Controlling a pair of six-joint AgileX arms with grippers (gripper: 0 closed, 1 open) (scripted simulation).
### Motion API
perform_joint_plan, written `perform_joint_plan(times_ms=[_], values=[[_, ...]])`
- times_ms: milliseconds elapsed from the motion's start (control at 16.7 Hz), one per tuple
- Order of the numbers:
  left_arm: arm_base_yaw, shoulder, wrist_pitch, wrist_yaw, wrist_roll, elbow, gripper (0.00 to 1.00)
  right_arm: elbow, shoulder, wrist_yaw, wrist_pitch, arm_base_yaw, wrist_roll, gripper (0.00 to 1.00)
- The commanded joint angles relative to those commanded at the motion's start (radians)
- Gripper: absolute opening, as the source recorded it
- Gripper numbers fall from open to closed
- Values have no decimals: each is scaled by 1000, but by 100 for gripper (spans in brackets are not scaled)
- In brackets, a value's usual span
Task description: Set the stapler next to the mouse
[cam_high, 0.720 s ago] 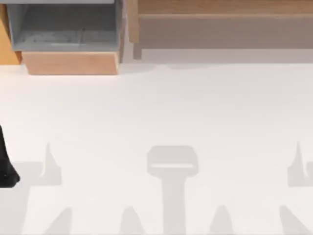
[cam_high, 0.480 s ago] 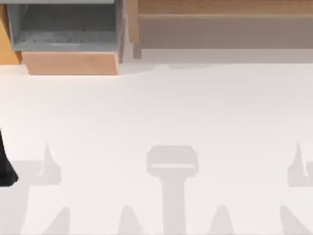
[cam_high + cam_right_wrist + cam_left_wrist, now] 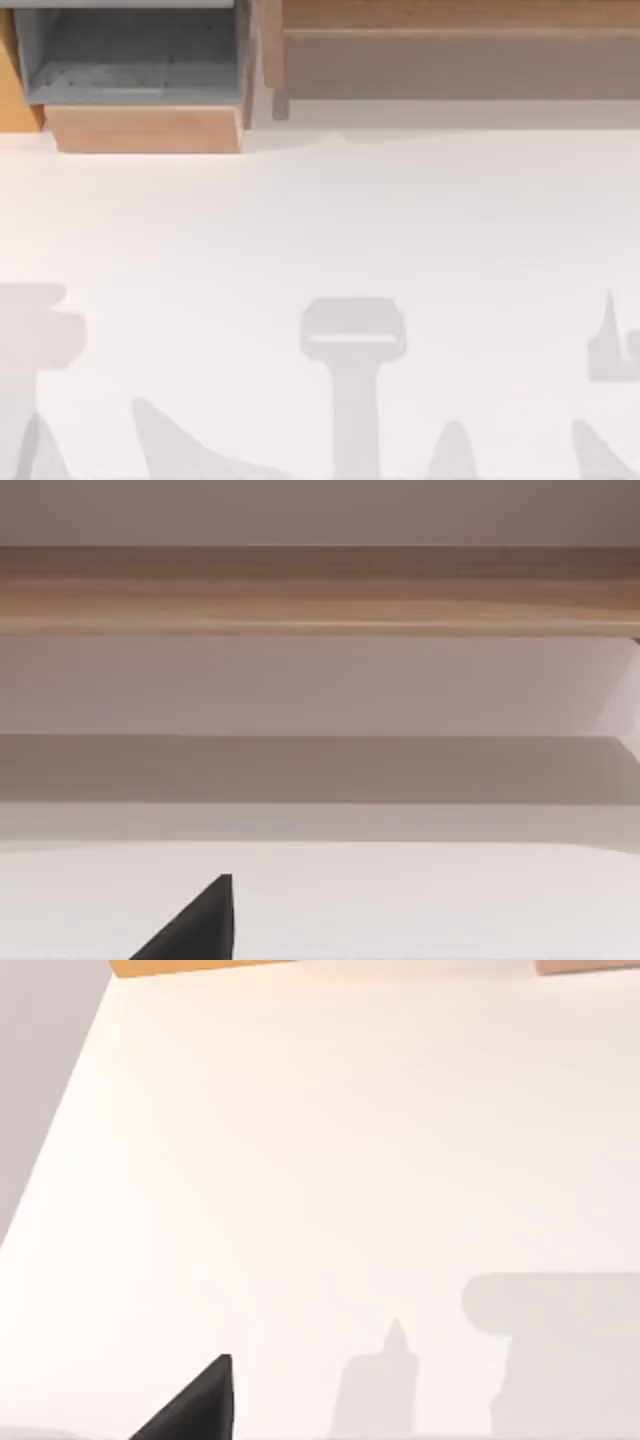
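At the far left stands a grey, wood-framed open box (image 3: 130, 60), with a pale wooden shelf (image 3: 450, 20) to its right behind the white tabletop (image 3: 320, 220). The left gripper (image 3: 195, 1410) and right gripper (image 3: 195, 930) show black tips; whether they are open, closed or holding anything I cannot tell. I cannot place the stapler, so the task seems undone.

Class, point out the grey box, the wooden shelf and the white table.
grey box (image 3: 130, 60), top view, its grey floor.
wooden shelf (image 3: 450, 14), top view, its top board.
white table (image 3: 350, 220), top view, bare middle.

One dark fingertip of the left gripper (image 3: 195, 1405) juts into its wrist view (likewise the right gripper (image 3: 195, 925)).
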Motion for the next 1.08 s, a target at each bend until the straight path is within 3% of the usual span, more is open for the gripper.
perform_joint_plan(times_ms=[360,600,840,1080], values=[[193,592,-316,-6,207,318,100,0,0,0,0,0,0,100],[295,877,-479,-7,316,493,100,0,0,0,0,0,0,100],[355,1033,-569,-3,379,601,100,0,0,0,0,0,0,100],[363,1054,-581,-2,387,616,100,0,0,0,0,0,0,100]])
